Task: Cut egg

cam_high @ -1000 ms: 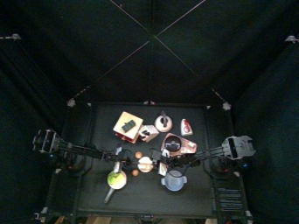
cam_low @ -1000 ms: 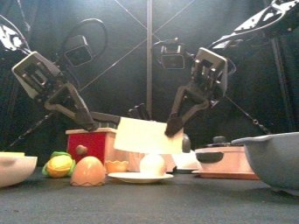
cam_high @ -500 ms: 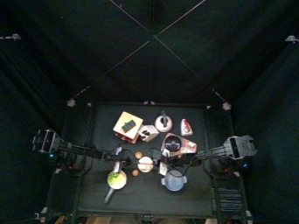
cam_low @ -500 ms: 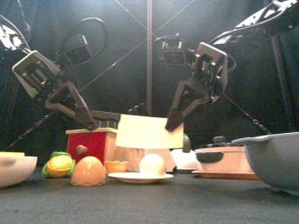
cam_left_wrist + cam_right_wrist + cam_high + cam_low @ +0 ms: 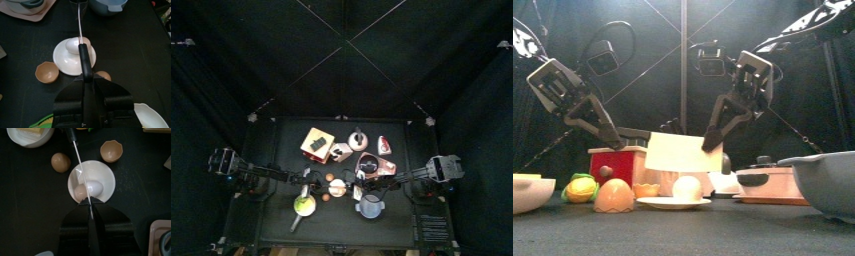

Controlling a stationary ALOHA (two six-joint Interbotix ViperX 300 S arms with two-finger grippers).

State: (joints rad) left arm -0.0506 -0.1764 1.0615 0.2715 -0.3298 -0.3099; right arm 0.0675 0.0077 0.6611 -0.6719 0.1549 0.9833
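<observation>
A white egg (image 5: 687, 187) stands on a small white plate (image 5: 652, 204) near the table's front. Just above it hangs the broad pale blade of a knife (image 5: 681, 152), and my right gripper (image 5: 716, 138) is shut on the blade near its tip. From the right wrist the blade (image 5: 77, 163) runs edge-on over the egg (image 5: 95, 189). My left gripper (image 5: 83, 80) is shut on the black handle of the knife, whose blade reaches across the egg (image 5: 69, 46) and plate (image 5: 67, 64). From above, the grippers are on either side of the plate (image 5: 337, 185).
Beside the plate lie a brown egg (image 5: 60, 162) and an eggshell half (image 5: 111, 150). A red box (image 5: 617, 163), a yellow-green fruit (image 5: 580, 188) and a white bowl (image 5: 527, 192) stand left. A lidded pan (image 5: 767, 182) and a grey bowl (image 5: 827, 180) stand right.
The right gripper has lifted the knife blade slightly above the egg. The left arm has stayed still.
</observation>
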